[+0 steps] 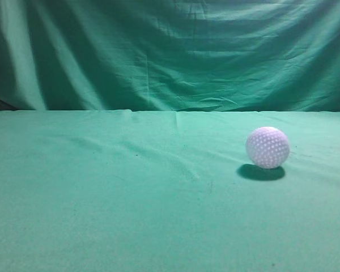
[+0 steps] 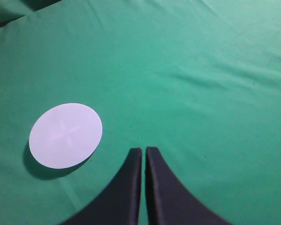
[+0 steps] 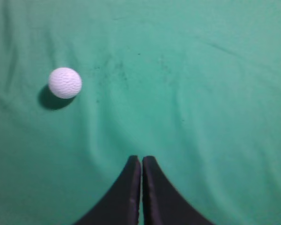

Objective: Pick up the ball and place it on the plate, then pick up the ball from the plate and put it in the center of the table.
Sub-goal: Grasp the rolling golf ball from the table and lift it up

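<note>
ball (image 1: 267, 147) sat alone on tabletop (image 1: 102, 215), right side, bare cloth all round | plate (image 2: 65, 135) lay flat near left fingers (image 2: 136, 161), pressed together | right fingers (image 3: 135, 166) pressed together, away from ball

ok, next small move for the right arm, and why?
Probably open the right tool and shift it forward-left over the golf ball. The ball sits loose on the green table cloth, up and to the left of the tool in the right wrist view. The tool's fingers are shut and empty, so it can't grasp yet.
</note>
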`<state>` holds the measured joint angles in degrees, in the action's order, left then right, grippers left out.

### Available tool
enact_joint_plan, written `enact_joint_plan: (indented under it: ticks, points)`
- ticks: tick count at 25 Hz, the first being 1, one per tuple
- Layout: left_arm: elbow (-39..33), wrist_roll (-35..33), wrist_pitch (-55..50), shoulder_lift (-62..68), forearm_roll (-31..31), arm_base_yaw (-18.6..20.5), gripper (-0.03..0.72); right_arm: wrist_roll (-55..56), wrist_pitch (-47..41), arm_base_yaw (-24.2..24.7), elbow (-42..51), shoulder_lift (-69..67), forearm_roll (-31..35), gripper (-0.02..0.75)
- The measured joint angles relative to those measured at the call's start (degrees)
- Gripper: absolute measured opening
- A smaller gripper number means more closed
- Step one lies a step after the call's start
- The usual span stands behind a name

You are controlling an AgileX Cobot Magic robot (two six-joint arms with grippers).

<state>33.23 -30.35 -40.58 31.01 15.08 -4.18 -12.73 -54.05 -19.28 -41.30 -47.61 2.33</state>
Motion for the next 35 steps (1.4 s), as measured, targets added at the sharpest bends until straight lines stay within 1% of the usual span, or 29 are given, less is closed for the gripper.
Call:
enact_joint_plan:
  ticks: [4, 7, 9, 13, 14, 15, 16, 19, 22, 24, 25, 26, 27, 35]
  points:
    - [0.0, 0.0, 0.0, 0.0, -0.39, 0.0, 0.0, -0.44, 0.12, -8.39, -3.14, -8.43, -0.22, 0.0]
    - [0.0, 0.0, 0.0, 0.0, -0.71, 0.0, 0.0, -0.44, 0.63, -13.54, -5.11, -14.78, -1.26, 0.0]
    - [0.0, 0.0, -0.69, 0.0, -0.95, 0.0, 0.0, 0.19, 1.06, -15.22, -6.43, -18.9, -1.69, 0.0]
    - [-0.09, 0.0, -1.32, 0.0, -1.11, 0.0, 0.0, 0.89, 1.94, -15.59, -9.31, -25.26, -2.28, 0.0]
    - [-0.09, 0.0, -1.43, 0.0, -1.11, 0.0, 0.0, 0.92, 2.09, -15.59, -10.02, -26.77, -2.3, 0.05]
    - [-0.09, 0.0, -1.43, 0.0, -1.11, 0.0, 0.0, 0.92, 2.22, -15.59, -10.56, -28.2, -2.3, 0.05]
    - [-0.09, 0.0, -1.43, 0.0, -1.11, 0.0, 0.0, 0.92, 2.32, -15.59, -11.2, -29.58, -2.3, 0.107]
    - [-0.09, 0.0, -1.43, 0.0, -1.11, 0.0, 0.0, 1.14, 2.56, -15.59, -12.73, -33.53, -2.19, 0.243]
    - [-0.09, 0.0, -1.43, 0.0, -1.11, 0.0, 0.0, 1.6, 2.67, -15.59, -14.23, -37.68, -0.77, 0.45]
    - [-0.09, 0.0, -1.43, 0.0, -1.48, 0.0, 0.0, 1.6, 2.78, -15.59, -15.6, -40.5, 0.69, 0.564]
    - [-0.09, 0.0, -1.43, 0.0, -1.71, 0.0, 0.0, 1.68, 2.76, -15.59, -16.36, -42.03, 1.2, 0.608]
    - [-0.09, 0.0, -1.43, 0.0, -2.01, 0.0, 0.0, 1.68, 2.9, -15.59, -16.99, -43.55, 1.56, 0.627]
    - [-0.09, 0.0, -1.43, 0.0, -2.18, 0.0, 0.0, 1.68, 2.9, -15.59, -17.74, -45.05, 1.7, 0.617]
    - [-0.09, 0.02, -1.51, 0.0, -2.4, 0.0, 0.0, 1.68, 4.11, -15.59, -21.63, -55.0, 1.84, 0.617]
